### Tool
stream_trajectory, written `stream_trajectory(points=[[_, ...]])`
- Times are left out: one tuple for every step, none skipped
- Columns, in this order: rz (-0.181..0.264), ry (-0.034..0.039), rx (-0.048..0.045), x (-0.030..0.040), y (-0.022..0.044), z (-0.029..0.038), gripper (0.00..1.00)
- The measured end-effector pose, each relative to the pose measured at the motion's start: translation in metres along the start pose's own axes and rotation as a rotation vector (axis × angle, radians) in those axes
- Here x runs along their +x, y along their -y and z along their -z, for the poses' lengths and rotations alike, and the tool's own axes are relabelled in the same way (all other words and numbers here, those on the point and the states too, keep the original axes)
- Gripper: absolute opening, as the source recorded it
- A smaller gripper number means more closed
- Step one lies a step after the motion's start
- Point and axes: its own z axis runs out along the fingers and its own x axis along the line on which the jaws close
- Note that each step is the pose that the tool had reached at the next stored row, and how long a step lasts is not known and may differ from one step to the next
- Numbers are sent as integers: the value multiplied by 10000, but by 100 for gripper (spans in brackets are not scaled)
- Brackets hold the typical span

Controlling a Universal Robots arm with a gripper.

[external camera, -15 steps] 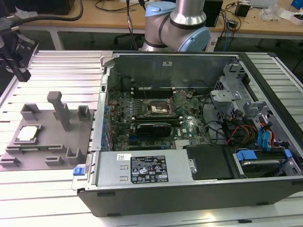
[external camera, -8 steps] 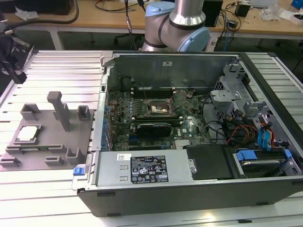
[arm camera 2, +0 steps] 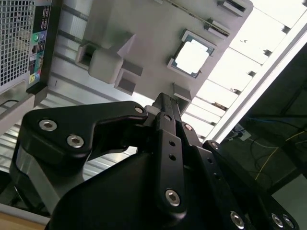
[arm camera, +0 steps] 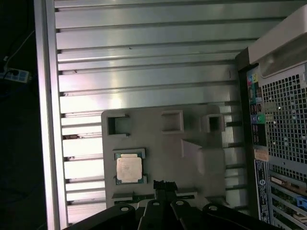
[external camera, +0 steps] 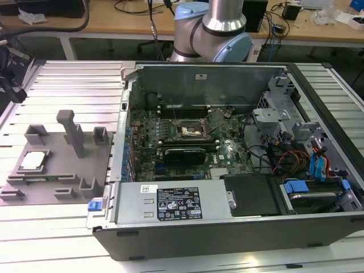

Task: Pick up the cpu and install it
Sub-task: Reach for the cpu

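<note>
Well, at the exterior view's left the cpu (external camera: pixel 33 161) lies flat in its grey fixture plate (external camera: pixel 62 170), well apart from the motherboard socket (external camera: pixel 189 132). The gripper (arm camera: pixel 164 185), jaws closed on nothing, hangs above the plate with the chip well below its tips.

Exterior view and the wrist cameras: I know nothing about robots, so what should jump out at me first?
The open computer case lies on a ribbed metal table, its green motherboard exposed, with the robot arm standing behind it. On the exterior view's left, the cpu sits silvery side up in a grey holder plate. In the second wrist view the black gripper points toward that plate.
</note>
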Motion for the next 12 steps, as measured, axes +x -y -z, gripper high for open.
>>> stream_trajectory(points=[[0, -1, 0, 14, 1, -6, 11], [1, 0, 0, 43, 4, -22, 11], [1, -1, 1, 68, 8, -39, 11], [1, 0, 0, 89, 18, -62, 11], [1, 0, -1, 98, 34, -84, 11], [1, -2, 1, 101, 54, -101, 11], [0, -1, 0, 104, 77, -121, 11], [1, -1, 0, 108, 95, -139, 11], [0, 0, 0, 113, 104, -156, 11], [-2, 0, 0, 124, 113, -181, 11], [0, 0, 0, 132, 119, -203, 11], [1, 0, 0, 140, 123, -225, 11]])
